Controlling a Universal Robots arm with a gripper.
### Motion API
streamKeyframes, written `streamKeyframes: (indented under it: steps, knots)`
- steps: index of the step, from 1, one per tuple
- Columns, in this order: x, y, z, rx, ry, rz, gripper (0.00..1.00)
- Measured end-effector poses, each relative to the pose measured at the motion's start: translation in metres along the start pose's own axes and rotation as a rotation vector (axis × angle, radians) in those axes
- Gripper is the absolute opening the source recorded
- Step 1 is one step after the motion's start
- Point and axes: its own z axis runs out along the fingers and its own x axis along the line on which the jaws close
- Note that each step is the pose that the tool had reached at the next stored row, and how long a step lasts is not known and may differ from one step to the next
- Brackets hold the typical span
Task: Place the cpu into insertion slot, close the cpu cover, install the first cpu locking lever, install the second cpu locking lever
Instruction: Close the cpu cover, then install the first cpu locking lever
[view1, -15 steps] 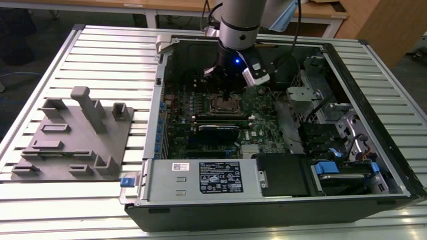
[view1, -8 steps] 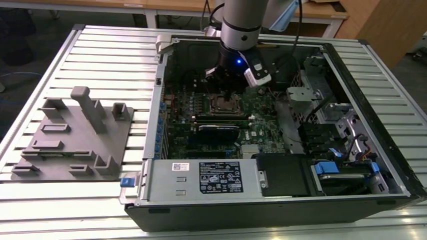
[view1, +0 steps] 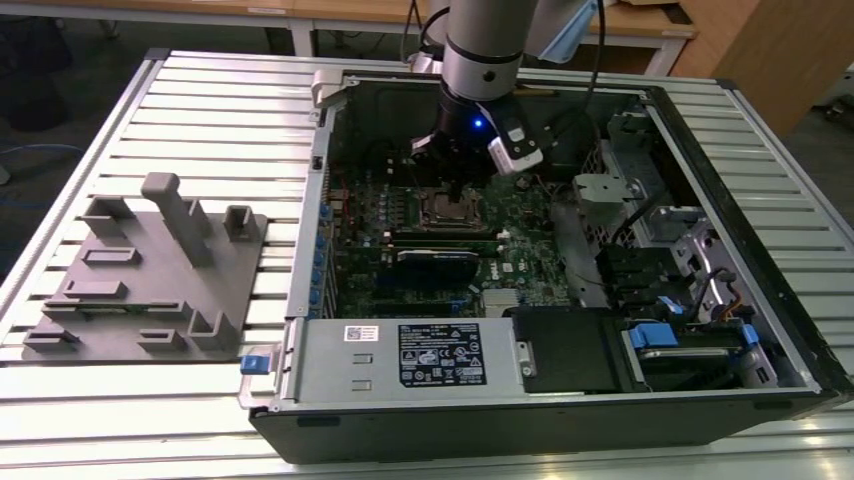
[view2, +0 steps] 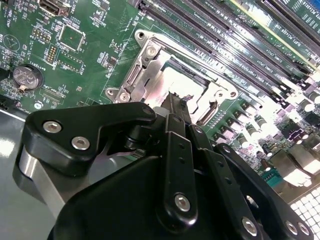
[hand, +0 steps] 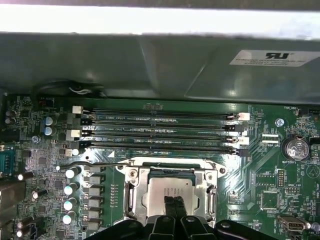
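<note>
The cpu (hand: 167, 191) lies flat in the insertion slot (view1: 451, 210), its silvery top (view2: 167, 82) showing. The cpu cover (hand: 131, 192) is down around it, a metal frame (view2: 137, 75) with the chip in its window. My gripper (hand: 174, 202) stands right over the chip's middle, its black fingertips pressed together, shut on nothing. In the exterior view the gripper (view1: 461, 188) hangs inside the open computer case above the socket. A thin metal lever rod (hand: 100, 163) runs along the socket's edge towards the memory slots; whether it is latched I cannot tell.
Long black memory slots (hand: 160, 132) lie beside the socket, with a row of capacitors (hand: 70, 189) and a coin battery (hand: 294, 148) nearby. The case wall (hand: 150, 65) rises behind. A grey fixture plate (view1: 147, 270) sits on the slatted table at the exterior view's left.
</note>
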Motion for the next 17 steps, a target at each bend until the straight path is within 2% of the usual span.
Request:
streamKeyframes:
  steps: [17]
  knots:
    - [0.0, 0.0, -0.0015, 0.0003, 0.0, 0.005, 0.1]
